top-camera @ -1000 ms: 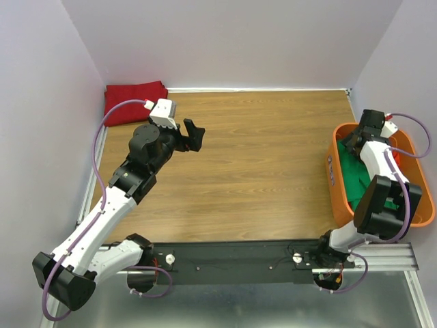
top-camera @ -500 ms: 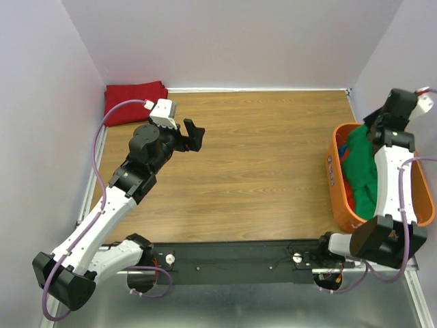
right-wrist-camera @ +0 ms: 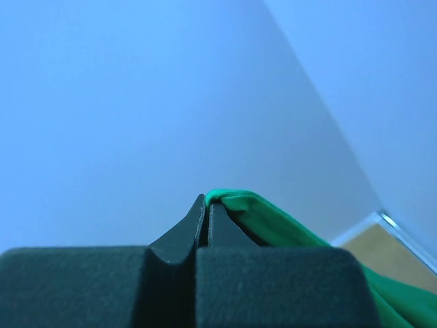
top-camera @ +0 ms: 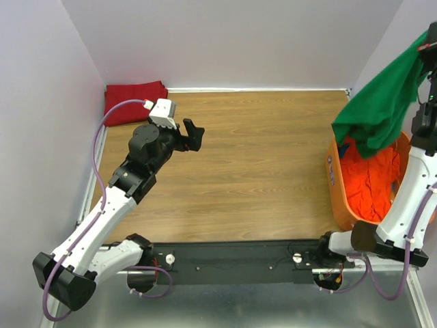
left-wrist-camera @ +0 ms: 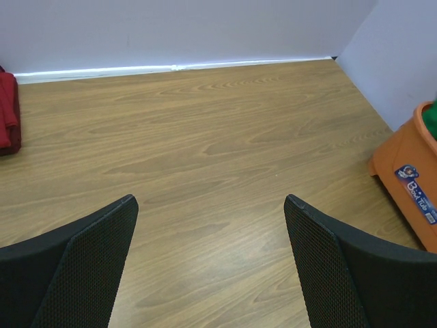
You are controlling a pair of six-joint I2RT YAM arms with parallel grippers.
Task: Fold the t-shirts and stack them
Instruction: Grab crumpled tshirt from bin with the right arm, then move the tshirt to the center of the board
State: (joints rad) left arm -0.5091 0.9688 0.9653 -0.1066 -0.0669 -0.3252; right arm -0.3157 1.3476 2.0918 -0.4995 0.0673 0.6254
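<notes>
Three t-shirts in view: green t-shirt [top-camera: 379, 109] hangs high at right, over far end of orange basket [top-camera: 332, 171], edge pinched in right gripper [right-wrist-camera: 207, 205], fingers clamped together on cloth; orange-red t-shirt [top-camera: 369, 181] crumpled inside basket; dark red t-shirt [top-camera: 134, 101] folded at far left corner of table [top-camera: 259, 171]; left gripper [left-wrist-camera: 210, 205] above table, fingers wide apart, holding nothing

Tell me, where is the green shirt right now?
In the overhead view the green t-shirt hangs in the air at the far right, pinched at one edge by the right pincer, just above the orange basket.
</notes>
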